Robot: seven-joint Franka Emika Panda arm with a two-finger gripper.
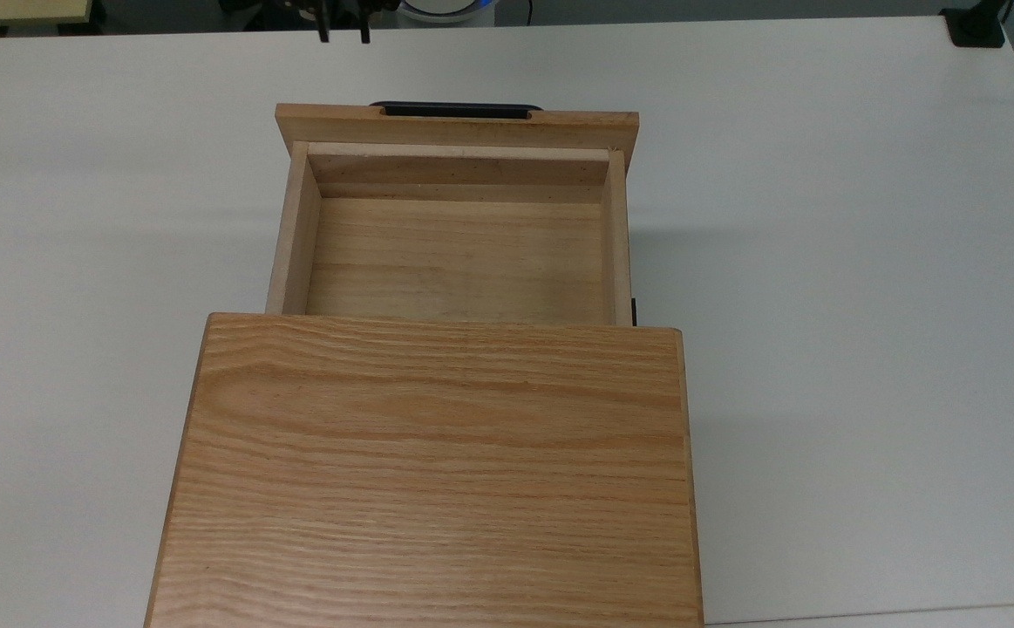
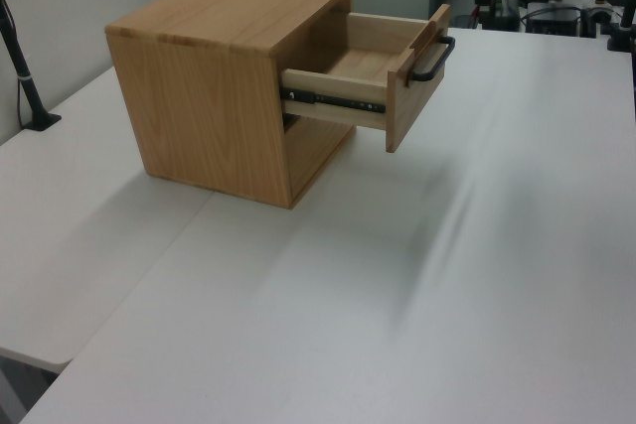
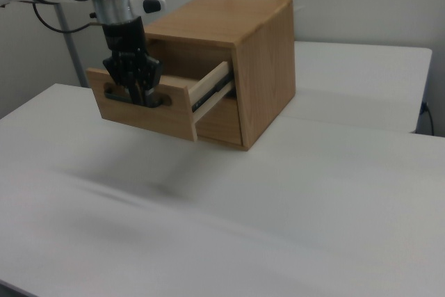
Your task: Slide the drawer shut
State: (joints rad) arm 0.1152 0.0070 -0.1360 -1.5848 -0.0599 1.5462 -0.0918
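The boxy oak cabinet (image 1: 437, 471) shows bold, wavy grain under a smooth satin finish. Above it in the top view, the pulled-out drawer (image 1: 454, 257) is paler, matt bare wood inside, with an oak front panel and a long black bar handle (image 1: 454, 109) of smooth, faintly shiny finish. The white table (image 1: 820, 262) beneath the cabinet is smooth and matt. The black gripper (image 3: 139, 95) looks like matt plastic.
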